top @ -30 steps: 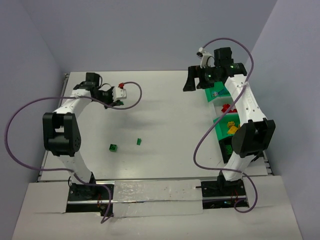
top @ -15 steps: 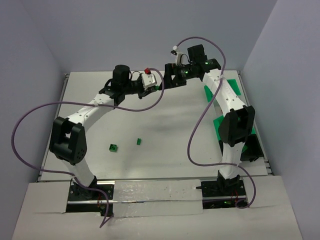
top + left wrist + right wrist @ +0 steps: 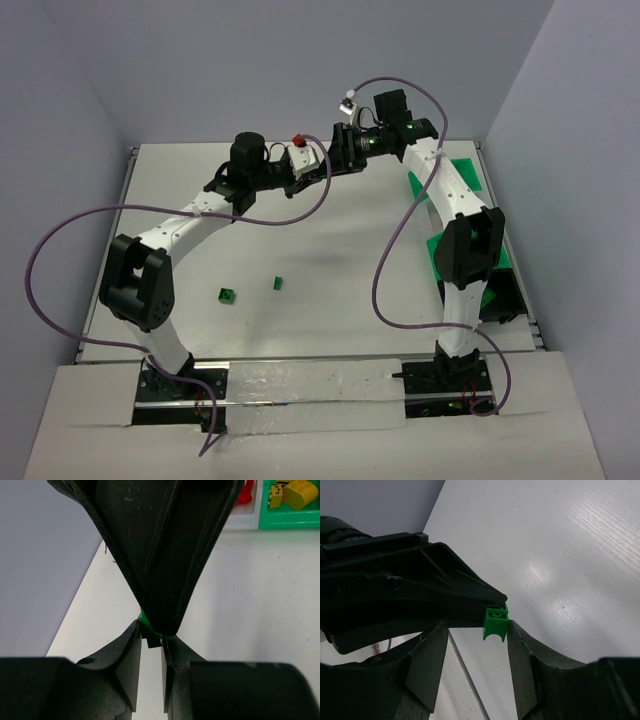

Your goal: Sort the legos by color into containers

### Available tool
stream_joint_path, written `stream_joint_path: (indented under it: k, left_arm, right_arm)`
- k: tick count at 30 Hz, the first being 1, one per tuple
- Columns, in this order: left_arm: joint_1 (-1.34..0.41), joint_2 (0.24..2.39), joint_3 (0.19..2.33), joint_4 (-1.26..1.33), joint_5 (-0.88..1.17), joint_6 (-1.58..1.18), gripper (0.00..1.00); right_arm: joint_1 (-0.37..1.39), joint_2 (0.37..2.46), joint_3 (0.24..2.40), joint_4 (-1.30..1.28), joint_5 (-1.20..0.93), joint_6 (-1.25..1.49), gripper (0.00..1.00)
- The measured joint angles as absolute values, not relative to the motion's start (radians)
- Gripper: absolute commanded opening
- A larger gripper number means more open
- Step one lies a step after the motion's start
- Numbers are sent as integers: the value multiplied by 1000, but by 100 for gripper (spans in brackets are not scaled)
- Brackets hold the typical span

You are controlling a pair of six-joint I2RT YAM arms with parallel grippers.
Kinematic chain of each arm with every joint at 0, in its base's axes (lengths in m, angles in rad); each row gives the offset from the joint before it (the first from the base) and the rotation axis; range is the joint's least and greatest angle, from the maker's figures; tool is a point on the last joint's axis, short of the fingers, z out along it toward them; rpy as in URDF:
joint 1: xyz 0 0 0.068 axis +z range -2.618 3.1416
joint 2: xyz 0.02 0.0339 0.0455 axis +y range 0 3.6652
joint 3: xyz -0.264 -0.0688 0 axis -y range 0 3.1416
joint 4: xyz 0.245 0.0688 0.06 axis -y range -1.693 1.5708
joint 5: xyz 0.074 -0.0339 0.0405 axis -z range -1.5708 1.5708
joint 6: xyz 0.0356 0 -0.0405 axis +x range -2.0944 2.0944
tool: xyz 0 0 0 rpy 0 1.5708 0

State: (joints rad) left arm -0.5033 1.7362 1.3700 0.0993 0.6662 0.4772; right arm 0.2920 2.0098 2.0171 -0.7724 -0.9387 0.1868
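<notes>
Mid-air handover, upper middle of the overhead view, well above the tabletop point(image 3: 330, 260). Left hand point(image 3: 150, 647) clenched on a green brick point(image 3: 496, 623), pinching only its top edge at the very fingertips and leaving most of the body free. Right hand point(image 3: 478, 630) straddling that brick, one finger on either side, not yet clamped: visible gap on one side, the other finger close or perhaps touching.

Probably very light, rigid, smooth plastic. No fear of crushing, but likely to twist or pop out of a shallow pinch. Best taken across the two flat side walls, low on the body, square to the pads.

Two loose bricks point(image 3: 228, 294), also green, lying lower left of centre on the tabletop. Green bins point(image 3: 462, 172) along the right edge.
</notes>
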Motion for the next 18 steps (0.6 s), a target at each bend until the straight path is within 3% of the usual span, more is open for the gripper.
stream_joint_path:
  k: [3, 11, 17, 18]
  left_arm:
    - [-504, 1727, 1358, 114, 666, 474, 0]
    - [-510, 1702, 1327, 129, 666, 473, 0]
    - [-510, 1692, 1316, 140, 662, 462, 0]
    - [-510, 1692, 1314, 143, 661, 459, 0]
  right_arm:
    - [284, 2019, 2017, -757, -961, 204, 53]
    - [278, 2026, 2014, -750, -973, 214, 33]
    - [277, 2030, 2013, -752, -981, 202, 29]
    - [277, 2030, 2012, -752, -981, 197, 21]
